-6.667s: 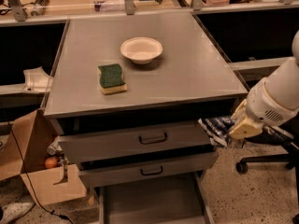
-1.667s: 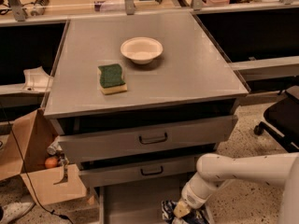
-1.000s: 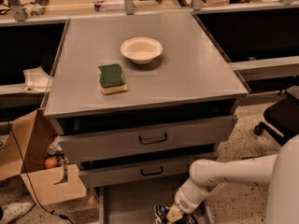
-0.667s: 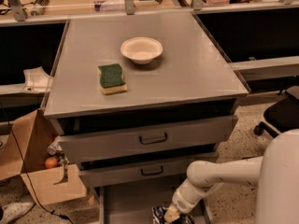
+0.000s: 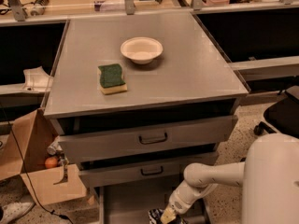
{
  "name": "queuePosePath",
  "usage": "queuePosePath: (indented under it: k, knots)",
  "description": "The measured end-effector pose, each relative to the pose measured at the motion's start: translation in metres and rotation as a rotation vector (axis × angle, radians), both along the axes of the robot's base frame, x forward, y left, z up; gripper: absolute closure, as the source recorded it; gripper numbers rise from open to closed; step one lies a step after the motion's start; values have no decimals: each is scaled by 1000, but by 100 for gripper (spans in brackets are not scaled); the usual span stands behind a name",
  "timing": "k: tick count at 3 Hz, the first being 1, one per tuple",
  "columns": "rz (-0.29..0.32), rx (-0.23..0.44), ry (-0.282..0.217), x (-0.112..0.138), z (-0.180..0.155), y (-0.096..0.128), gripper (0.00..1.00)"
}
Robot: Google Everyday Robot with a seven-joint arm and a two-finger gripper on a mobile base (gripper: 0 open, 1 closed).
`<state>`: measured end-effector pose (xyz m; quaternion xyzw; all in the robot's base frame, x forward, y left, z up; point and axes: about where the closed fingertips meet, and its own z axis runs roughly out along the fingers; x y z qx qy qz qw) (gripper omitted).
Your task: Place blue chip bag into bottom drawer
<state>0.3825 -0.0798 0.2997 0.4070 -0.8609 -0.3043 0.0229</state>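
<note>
over bottom drawer — gripper low, against blue chip bag

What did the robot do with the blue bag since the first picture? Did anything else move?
The gripper carried the blue chip bag from beside the cabinet's right side, at upper-drawer height, down and leftward into the open bottom drawer. Both are now low at the picture's edge. The bag has not been let go yet. The white bowl and the sponge stayed put.
</note>
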Motion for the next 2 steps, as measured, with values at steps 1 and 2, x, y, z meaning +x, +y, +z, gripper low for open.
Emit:
queuePosePath:
  k: [1,2]
  knots:
    - [-51,-32,22,3,-52,5,100]
    - [-60,-24,32,1,-59,10,100]
